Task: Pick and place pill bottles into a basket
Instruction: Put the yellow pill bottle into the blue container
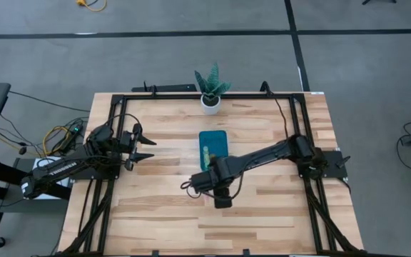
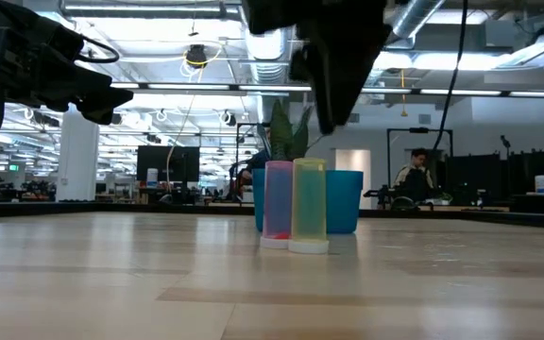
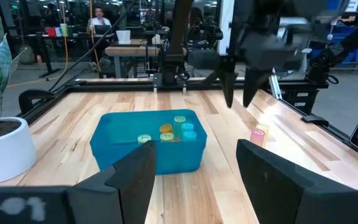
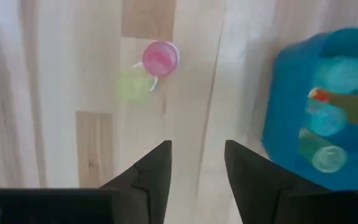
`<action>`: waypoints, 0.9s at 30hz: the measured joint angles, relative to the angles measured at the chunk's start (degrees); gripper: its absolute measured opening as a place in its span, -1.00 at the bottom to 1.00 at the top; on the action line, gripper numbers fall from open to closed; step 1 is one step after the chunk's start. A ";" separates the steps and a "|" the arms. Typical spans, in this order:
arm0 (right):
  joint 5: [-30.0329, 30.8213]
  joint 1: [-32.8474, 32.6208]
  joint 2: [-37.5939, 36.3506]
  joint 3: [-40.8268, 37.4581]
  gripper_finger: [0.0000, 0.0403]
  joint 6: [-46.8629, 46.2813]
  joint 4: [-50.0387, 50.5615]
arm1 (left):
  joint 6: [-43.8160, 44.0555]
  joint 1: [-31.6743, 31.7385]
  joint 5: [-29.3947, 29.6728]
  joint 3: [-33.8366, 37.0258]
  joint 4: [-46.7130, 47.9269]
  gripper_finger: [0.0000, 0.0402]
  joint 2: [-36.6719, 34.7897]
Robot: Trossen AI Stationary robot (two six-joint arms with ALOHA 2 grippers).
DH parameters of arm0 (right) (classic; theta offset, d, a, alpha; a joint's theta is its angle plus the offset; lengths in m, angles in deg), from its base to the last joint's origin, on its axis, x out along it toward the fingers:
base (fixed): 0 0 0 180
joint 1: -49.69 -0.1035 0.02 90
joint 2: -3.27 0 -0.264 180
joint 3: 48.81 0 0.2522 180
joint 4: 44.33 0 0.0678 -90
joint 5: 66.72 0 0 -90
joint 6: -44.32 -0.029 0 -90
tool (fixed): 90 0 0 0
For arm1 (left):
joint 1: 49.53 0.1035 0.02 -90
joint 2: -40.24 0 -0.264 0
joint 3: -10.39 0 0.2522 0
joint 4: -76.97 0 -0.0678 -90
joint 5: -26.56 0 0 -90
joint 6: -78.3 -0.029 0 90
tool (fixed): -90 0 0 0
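Several pill bottles [image 3: 166, 130] in basket [image 3: 114, 146]; pink bottle [image 4: 160, 58] and yellow bottle [image 4: 133, 86] outstanding mid-table; right tool [image 4: 197, 168] apart, empty.

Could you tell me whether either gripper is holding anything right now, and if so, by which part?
Nothing is held. The right gripper hangs open above the table short of the pink bottle and yellow-green bottle; the left gripper waits open, empty.
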 joint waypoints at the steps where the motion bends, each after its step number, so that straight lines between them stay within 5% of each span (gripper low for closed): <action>1: -0.52 0.00 0.33 -0.16 -0.26 -1.26 0.18 | 0.00 0.00 0.01 0.00 0.00 0.06 0.00; 16: -8.54 -1.52 4.81 -0.19 0.12 -10.26 -5.34 | 0.00 0.01 0.02 0.00 0.00 0.06 0.02; 27: -5.28 -2.29 4.66 -0.08 0.12 -12.36 -8.14 | 0.00 0.01 0.02 0.00 0.00 0.06 -0.02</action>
